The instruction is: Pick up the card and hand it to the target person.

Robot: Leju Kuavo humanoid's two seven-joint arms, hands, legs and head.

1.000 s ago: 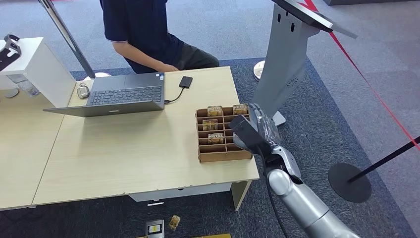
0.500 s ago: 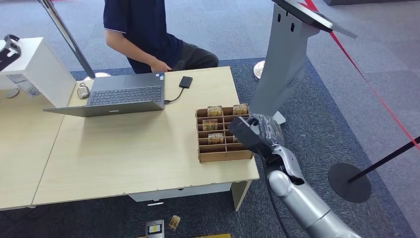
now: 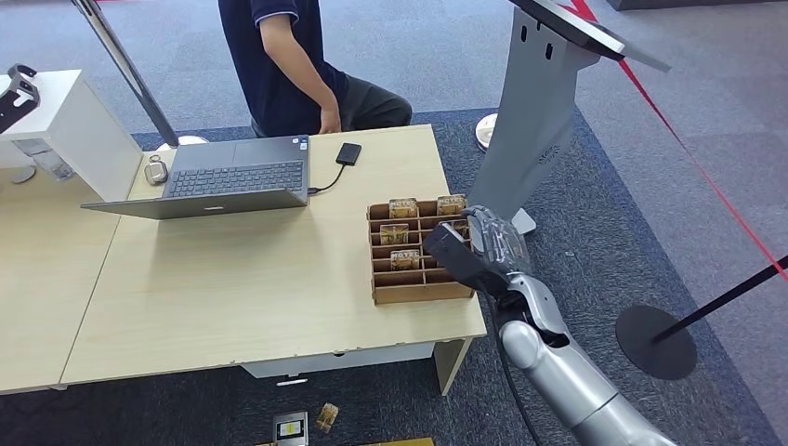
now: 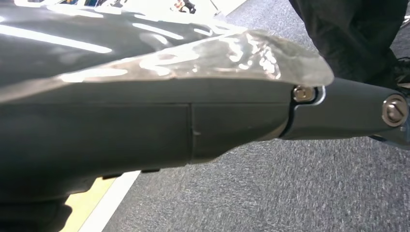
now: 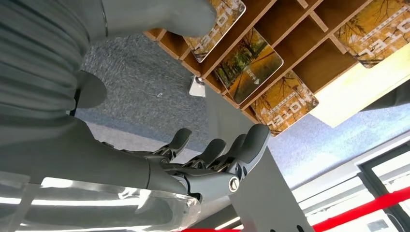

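Several orange "HOTEL" cards (image 3: 402, 208) stand in the slots of a cardboard tray (image 3: 418, 293) at the table's right end. My right hand (image 3: 479, 246) hovers over the tray's right side and holds nothing. In the right wrist view its thumb (image 5: 159, 14) lies right at one card (image 5: 222, 21), while the dark fingers (image 5: 217, 154) stretch out apart from the cards. More cards (image 5: 249, 65) fill the slots beside it. The target person (image 3: 288, 65), in a dark shirt, sits behind the table. My left hand (image 4: 348, 113) hangs above grey carpet, its fingers mostly hidden.
An open laptop (image 3: 232, 177) and a small black device (image 3: 348, 153) on a cable lie at the table's far side. A grey kiosk stand (image 3: 534, 111) rises just right of the tray. A stanchion base (image 3: 655, 342) sits on the carpet. Small items (image 3: 290, 427) lie under the table's front edge.
The person has straightened up from the laptop and shifted right, one arm now hanging. My right hand has sunk slightly toward the tray's right side.
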